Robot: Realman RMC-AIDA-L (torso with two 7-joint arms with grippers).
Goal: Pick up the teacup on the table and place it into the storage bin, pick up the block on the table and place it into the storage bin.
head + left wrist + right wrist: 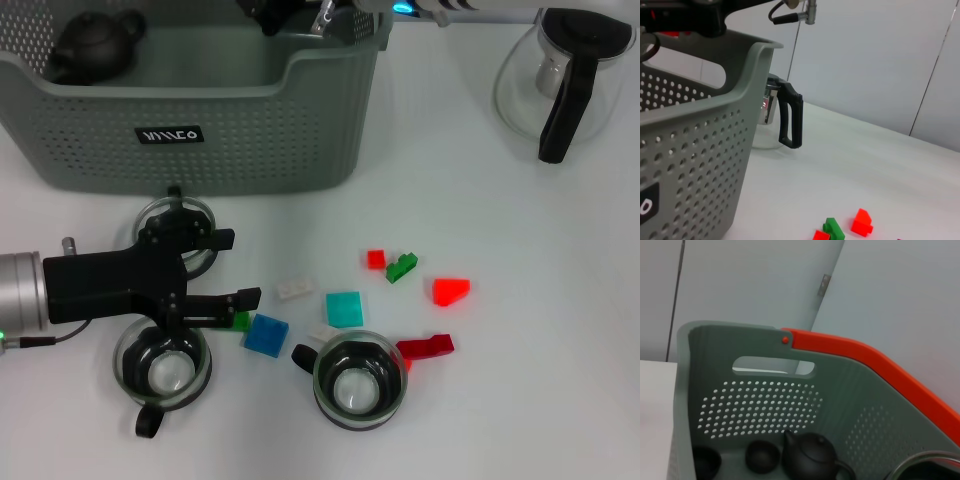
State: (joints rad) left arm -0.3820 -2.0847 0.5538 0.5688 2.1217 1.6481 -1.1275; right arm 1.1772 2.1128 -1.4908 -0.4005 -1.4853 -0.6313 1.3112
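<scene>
Left end effector (225,268): black, fingers spread wide and empty, hovering low over the white table (520,400) between two glass teacups. One teacup (178,222) lies under its upper finger, just in front of the storage bin; a second teacup (163,372) with a black handle sits beneath the wrist. A third teacup (358,380) stands farther right, beside a scatter of blocks: blue block (266,334), teal block (344,308), white block (295,289), green block (402,266), and red blocks (451,291).

Right end effector (300,15): above the far rim of the storage bin (220,120); its fingers are nearly closed. The right wrist view shows the bin's interior holding a dark teapot (812,455) and two small dark cups (762,456).

A glass pitcher (560,75) with a black handle stands right of the bin.
</scene>
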